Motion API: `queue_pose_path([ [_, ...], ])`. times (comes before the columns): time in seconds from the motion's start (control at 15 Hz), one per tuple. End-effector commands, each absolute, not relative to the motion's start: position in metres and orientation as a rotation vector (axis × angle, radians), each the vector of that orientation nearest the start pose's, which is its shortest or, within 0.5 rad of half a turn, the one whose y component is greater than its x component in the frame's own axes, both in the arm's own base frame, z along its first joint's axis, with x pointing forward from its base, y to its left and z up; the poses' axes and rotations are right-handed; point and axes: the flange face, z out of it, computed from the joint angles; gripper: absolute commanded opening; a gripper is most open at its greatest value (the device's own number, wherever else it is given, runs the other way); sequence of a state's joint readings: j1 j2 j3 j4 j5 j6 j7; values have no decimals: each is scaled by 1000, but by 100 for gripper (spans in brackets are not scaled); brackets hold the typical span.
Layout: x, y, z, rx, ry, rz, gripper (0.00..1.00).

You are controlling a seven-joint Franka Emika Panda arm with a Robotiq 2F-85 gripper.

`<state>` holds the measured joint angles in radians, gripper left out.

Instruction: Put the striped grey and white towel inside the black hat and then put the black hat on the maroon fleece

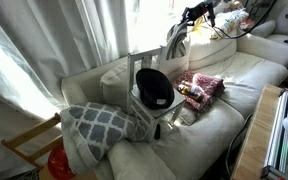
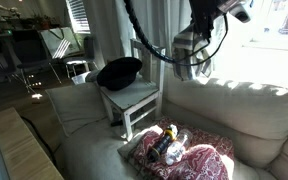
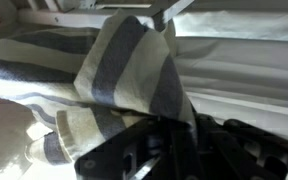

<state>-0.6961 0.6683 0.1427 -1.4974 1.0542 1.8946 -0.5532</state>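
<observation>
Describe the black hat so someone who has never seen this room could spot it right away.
Start at the cream sofa; a small white wooden chair stands on its cushions. The black hat lies on the chair's seat. It is plain black and rounded, unlike the grey-and-white patterned cushion and the maroon fleece nearby.

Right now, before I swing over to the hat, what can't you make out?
Gripper fingertips: buried in the striped towel in the wrist view.
Black hat opening: too dark in both exterior views.
Items on the maroon fleece: small and blurred in both exterior views.
</observation>
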Motion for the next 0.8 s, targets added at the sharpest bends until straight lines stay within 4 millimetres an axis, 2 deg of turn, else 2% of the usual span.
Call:
queue_pose_path([
  [0.0, 579, -313, 343, -1957, 421, -288, 1],
  [0.27, 526, -315, 386, -1911, 345, -195, 1],
  [0.47, 493, -304, 415, -1813, 255, -128, 1],
  [0.53, 486, -301, 423, -1787, 235, -110, 1],
  [0.6, 505, -315, 415, -1832, 262, -116, 5],
  [0.73, 493, -311, 427, -1813, 243, -104, 5],
])
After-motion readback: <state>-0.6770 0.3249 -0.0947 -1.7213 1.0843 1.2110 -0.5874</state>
